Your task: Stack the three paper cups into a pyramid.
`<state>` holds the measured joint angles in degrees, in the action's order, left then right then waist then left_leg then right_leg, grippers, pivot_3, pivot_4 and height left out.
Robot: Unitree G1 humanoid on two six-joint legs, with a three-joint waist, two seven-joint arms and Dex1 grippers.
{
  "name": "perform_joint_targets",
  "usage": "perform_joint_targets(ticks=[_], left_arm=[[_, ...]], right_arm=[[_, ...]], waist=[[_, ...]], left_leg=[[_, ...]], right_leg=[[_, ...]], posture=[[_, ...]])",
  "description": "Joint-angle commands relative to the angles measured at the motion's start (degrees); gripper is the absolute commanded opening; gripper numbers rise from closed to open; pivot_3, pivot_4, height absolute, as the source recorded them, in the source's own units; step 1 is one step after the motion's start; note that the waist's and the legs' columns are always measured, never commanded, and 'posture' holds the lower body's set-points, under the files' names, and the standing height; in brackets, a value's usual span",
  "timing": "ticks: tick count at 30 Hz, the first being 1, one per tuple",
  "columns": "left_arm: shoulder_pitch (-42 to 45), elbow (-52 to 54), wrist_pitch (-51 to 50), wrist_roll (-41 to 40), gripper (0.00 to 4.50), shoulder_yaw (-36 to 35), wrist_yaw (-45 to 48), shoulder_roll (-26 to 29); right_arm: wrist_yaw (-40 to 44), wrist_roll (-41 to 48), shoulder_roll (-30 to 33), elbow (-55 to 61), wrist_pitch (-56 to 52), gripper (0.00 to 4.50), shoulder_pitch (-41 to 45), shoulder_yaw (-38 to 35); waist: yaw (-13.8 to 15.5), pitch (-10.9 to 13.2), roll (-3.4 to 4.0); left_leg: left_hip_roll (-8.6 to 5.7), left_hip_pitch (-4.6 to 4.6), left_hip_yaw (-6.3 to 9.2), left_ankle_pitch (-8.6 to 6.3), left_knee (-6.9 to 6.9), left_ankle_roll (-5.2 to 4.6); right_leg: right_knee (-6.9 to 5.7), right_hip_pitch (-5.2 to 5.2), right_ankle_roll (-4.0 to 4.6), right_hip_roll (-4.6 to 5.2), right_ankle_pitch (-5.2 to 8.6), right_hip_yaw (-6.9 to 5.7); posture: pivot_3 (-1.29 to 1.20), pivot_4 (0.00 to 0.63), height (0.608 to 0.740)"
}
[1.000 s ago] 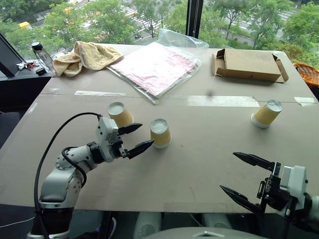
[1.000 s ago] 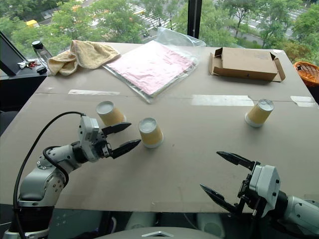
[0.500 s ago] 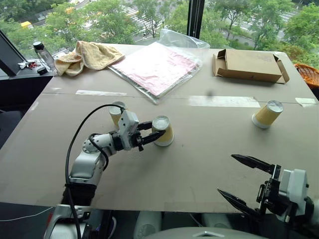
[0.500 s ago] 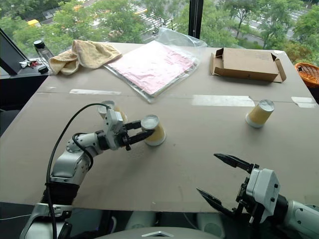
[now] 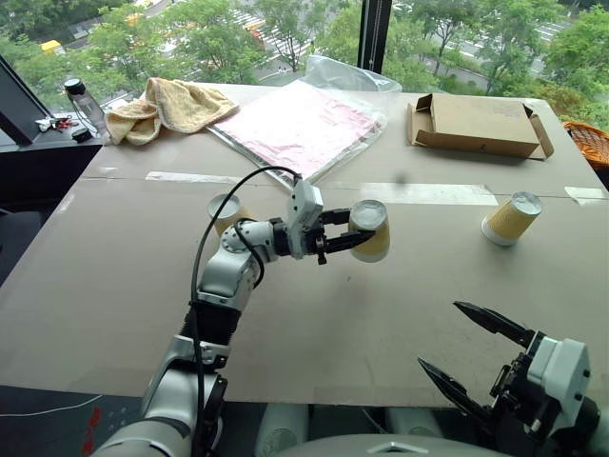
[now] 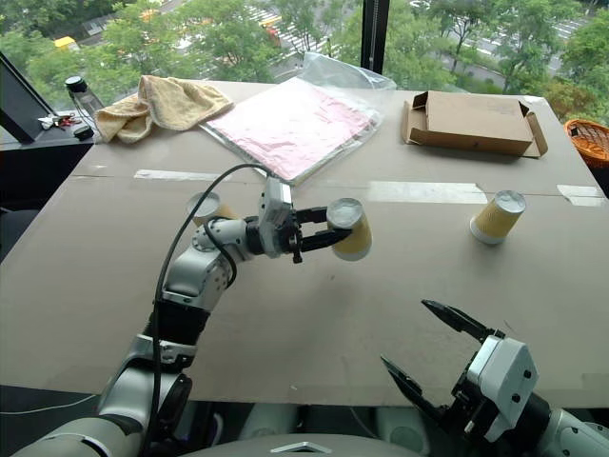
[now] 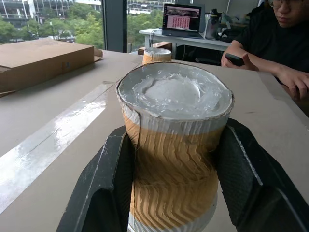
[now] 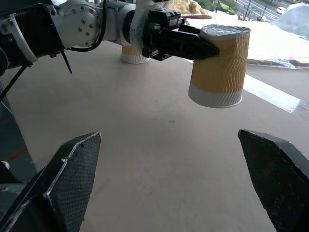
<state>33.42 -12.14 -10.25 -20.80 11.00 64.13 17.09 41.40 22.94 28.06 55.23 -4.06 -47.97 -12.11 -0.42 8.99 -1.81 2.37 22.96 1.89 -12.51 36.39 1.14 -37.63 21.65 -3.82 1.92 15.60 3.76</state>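
My left gripper is shut on a paper cup, held upside down by its ribbed yellow sides near the table's middle and seemingly just off the surface. In the left wrist view the cup sits between both black fingers. A second cup stands upside down on the left, behind my left arm. The third cup stands at the right. My right gripper hovers open and empty at the near right edge, with the held cup ahead of it.
At the back of the table lie a tan towel, a clear bag holding a pink sheet and a flat cardboard box. A bottle stands far left, an orange basket far right. A person sits beyond the table.
My left gripper closed on the middle cup and carried it rightward toward the table's centre. The right gripper stayed open in about the same place.
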Motion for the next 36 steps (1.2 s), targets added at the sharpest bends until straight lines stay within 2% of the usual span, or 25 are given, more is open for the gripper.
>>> perform_joint_targets(ticks=[1,5,10,12,13,14,16,22,27,33,36], left_arm=[[2.2,-3.52,3.68,3.02,1.95,1.77,0.3,-1.77],[3.07,-7.88,7.11,6.08,1.95,2.35,-0.95,-2.98],[2.99,-11.8,10.09,8.71,1.95,2.43,-2.29,-3.95],[2.73,-12.06,9.16,7.79,2.86,1.55,-2.37,-4.43],[2.62,-11.84,9.16,7.58,3.01,1.36,-2.23,-4.44],[2.2,-10.57,9.32,6.77,3.42,0.67,-2.1,-4.39],[0.89,-7.24,8.31,4.61,4.41,-0.99,-1.71,-3.7],[-7.75,6.56,-2.13,-4.71,4.47,-8.58,-0.88,3.62],[-21.67,17.48,-7.63,-12.26,4.47,-16.99,-0.22,11.51],[-36.17,18.63,-5.87,-12.59,4.47,-27.67,-4.79,14.71],[-38.39,16.38,-3.85,-11.19,4.47,-31.5,-9.53,13.95]], right_arm=[[-2.78,-2.25,-2.28,2.15,2.7,4.5,-1.4,-0.86],[-6.04,-4.35,-4.88,2.02,3.25,4.5,-0.79,-1.2],[-6.65,-4.53,-5.26,1.57,3.57,4.5,-0.86,-1.22],[-6.53,-4.1,-4.89,0.98,3.53,4.5,-0.03,-1.52],[-6.45,-3.83,-4.7,0.75,3.45,4.5,0.37,-1.65],[-6.23,-3.38,-4.43,0.51,3.36,4.5,0.86,-1.84],[-5.66,-2.49,-3.82,-0.05,3.31,4.5,1.75,-2.22],[-3.87,0.35,-1.69,-2.15,2.46,4.5,6.06,-2.03],[-2.04,3.07,1.11,-3.77,0.33,4.5,12.28,0.64],[2.04,6.64,4.85,-5.14,-2.31,4.5,18.91,5.42],[3.25,7.52,5.72,-6.4,-2.84,4.5,21.34,6.77]], waist=[[-0.3,0.0,0.0],[-0.43,0.01,0.01],[-0.17,0.01,0.01],[-0.12,0.01,0.01],[-0.12,0.01,0.01],[-0.15,0.01,0.01],[-0.32,0.01,0.01],[-0.89,0.03,0.07],[-0.48,0.07,0.16],[-0.07,0.08,0.09],[0.1,0.07,0.08]], left_leg=[[0.0,0.0,0.01,0.0,0.0,0.0],[0.01,-0.02,0.01,0.0,-0.01,0.0],[0.0,0.0,-0.01,0.0,-0.01,0.0],[0.0,0.03,0.0,0.0,-0.01,0.0],[0.0,0.04,0.0,0.0,-0.01,0.0],[0.0,0.03,0.0,0.0,-0.01,0.0],[0.0,0.02,0.0,0.0,-0.01,0.0],[0.05,-0.05,0.0,0.0,-0.08,0.0],[0.08,-0.1,-0.02,0.0,-0.13,0.0],[0.07,-0.09,-0.04,0.0,-0.08,0.0],[0.07,-0.08,-0.03,0.0,-0.08,0.0]], right_leg=[[0.0,0.0,0.0,0.0,0.0,0.0],[-0.01,0.01,-0.01,-0.01,0.02,0.02],[0.02,0.01,0.0,0.01,0.01,0.02],[0.03,0.02,0.01,0.01,0.01,0.01],[0.04,0.02,0.01,0.01,0.01,0.01],[0.04,0.01,0.01,0.02,0.01,0.01],[0.02,0.02,0.01,0.01,0.01,0.01],[-0.02,0.02,0.17,0.0,-0.09,0.02],[-0.03,0.02,0.19,0.04,-0.08,0.02],[0.01,0.0,0.19,0.11,-0.06,0.01],[0.02,0.0,0.12,0.13,-0.02,0.0]], posture=[[0.0,0.15,0.74],[0.0,0.15,0.74],[0.0,0.15,0.74],[0.0,0.15,0.74],[0.0,0.15,0.74],[0.0,0.15,0.74],[0.0,0.15,0.74],[0.0,0.15,0.74],[0.0,0.15,0.74],[0.0,0.15,0.74],[0.0,0.15,0.74]])
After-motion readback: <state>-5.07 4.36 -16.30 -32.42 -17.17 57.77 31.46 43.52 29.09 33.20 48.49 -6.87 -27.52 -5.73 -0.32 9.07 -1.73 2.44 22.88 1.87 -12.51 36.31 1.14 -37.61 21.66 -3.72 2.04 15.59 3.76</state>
